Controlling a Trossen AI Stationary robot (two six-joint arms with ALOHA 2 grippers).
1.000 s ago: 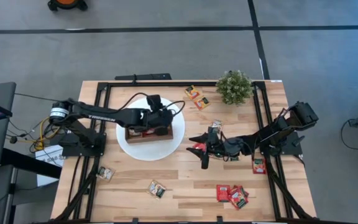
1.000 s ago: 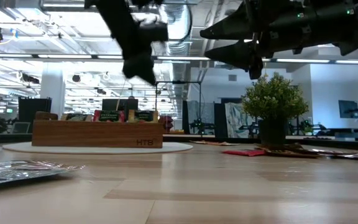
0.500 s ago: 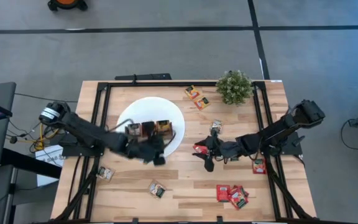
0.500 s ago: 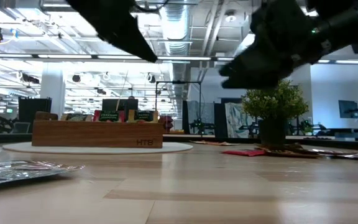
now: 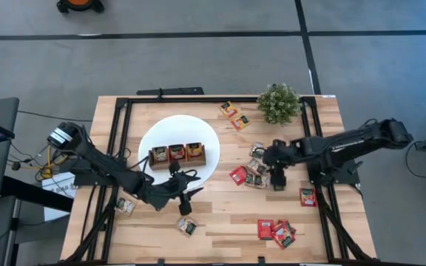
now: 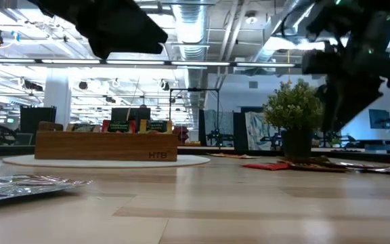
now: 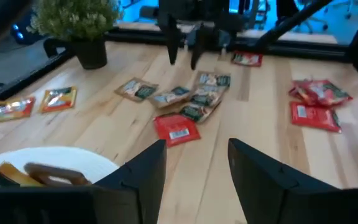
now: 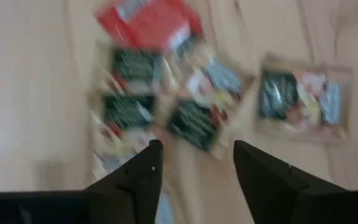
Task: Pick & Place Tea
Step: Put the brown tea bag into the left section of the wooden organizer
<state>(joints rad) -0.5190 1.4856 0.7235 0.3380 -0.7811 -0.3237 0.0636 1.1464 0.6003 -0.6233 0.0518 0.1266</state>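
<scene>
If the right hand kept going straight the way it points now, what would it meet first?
Probably the cluster of white-and-green tea sachets on the table: the right hand, fingers apart, points down at them. Depth is unclear.

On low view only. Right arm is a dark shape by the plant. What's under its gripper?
Observer: A cluster of sachets mid-table. The right gripper hangs open above them, nothing between its fingers.
Operator: Left gripper holding anything?
Observer: No. The left gripper is open and empty, over bare table just off the white disc.
Operator: Anything near it to grab?
Observer: A lone sachet lies close by, on the side away from the disc.
</scene>
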